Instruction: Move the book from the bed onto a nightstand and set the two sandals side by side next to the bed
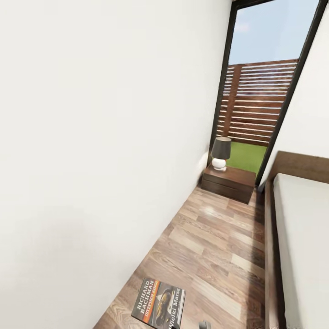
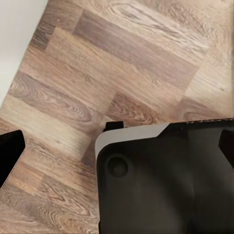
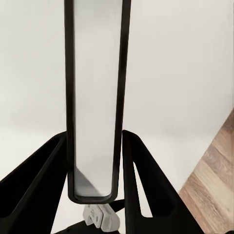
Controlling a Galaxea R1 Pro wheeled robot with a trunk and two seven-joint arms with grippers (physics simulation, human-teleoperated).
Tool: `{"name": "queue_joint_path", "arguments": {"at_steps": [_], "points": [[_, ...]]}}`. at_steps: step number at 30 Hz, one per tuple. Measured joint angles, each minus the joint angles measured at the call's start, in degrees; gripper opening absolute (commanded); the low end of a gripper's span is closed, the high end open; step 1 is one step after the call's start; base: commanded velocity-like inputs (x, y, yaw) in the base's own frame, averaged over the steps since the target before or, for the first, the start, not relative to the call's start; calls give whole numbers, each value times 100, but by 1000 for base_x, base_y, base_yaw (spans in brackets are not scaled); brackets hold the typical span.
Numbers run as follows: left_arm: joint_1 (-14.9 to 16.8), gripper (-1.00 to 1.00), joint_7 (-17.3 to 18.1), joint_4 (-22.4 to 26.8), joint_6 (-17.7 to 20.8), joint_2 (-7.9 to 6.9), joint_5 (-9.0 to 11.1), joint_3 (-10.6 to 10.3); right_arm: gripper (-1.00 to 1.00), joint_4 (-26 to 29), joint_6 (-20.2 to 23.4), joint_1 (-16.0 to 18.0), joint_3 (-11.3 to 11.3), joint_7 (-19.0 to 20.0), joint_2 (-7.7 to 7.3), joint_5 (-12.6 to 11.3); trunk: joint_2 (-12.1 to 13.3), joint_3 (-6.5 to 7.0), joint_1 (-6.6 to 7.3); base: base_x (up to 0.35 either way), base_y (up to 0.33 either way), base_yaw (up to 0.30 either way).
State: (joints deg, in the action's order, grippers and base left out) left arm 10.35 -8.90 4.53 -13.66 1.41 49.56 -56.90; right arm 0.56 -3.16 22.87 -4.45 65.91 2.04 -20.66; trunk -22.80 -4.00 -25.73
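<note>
At the lower edge of the head view, the book (image 1: 159, 303) is seen face up above the floor (image 1: 214, 246), cover legible: white "Richard Bachman" lettering, an orange band, a dark picture. It appears to be carried, not lying on the boards. In the right wrist view a thin slab seen edge-on, dark-rimmed with a pale centre, stands between the two dark fingers (image 3: 141, 185) of the right gripper (image 3: 95, 185); this is judged to be the book (image 3: 95, 97), clamped at its lower edge, with the jaws closed to the thickness of the book.

The nightstand (image 1: 228, 183) lies straight ahead of the book, well apart from it, at the far end of the corridor of floor between the white wall (image 1: 100, 137) and the bed (image 1: 301, 237). The book's long axis runs roughly across that corridor. A lamp (image 1: 220, 153) occupies the left part of the nightstand top; the right part is bare, and placement there looks advisable.

The left wrist view looks down on floorboards, with a dark housing in the foreground. Whether the left gripper is open cannot be told. The right arm holds the load, so it is the arm for the placement. A window (image 1: 265, 91) stands behind the nightstand.
</note>
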Motion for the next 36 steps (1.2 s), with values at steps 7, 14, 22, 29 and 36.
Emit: {"name": "queue_joint_path", "arguments": {"at_steps": [7, 14, 22, 29, 36], "points": [[0, 100, 0, -1, -1, 0, 0, 0, -100, 1, -1, 0, -2, 0, -3, 1, 0, -34, 0, 223, 77, -240], [-1, 100, -2, 0, -2, 0, 0, 0, -100, 1, -6, 1, -4, -1, -3, 2, -1, -51, 1, 258, 152, -88], [0, 100, -1, -1, -2, 0, 0, 0, -100, 2, -7, -1, -5, 7, -3, 1, -1, -54, 1, 287, 165, -145], [0, 100, -1, -2, -2, 0, 0, 0, -100, 2, -7, -3, -6, 8, -3, 1, -1, -55, 1, 294, 166, -230], [1, 100, -1, -6, -1, 0, 0, 0, -100, 1, -7, -4, -2, 8, -3, 2, -1, -49, 1, 296, 140, -117]]}}
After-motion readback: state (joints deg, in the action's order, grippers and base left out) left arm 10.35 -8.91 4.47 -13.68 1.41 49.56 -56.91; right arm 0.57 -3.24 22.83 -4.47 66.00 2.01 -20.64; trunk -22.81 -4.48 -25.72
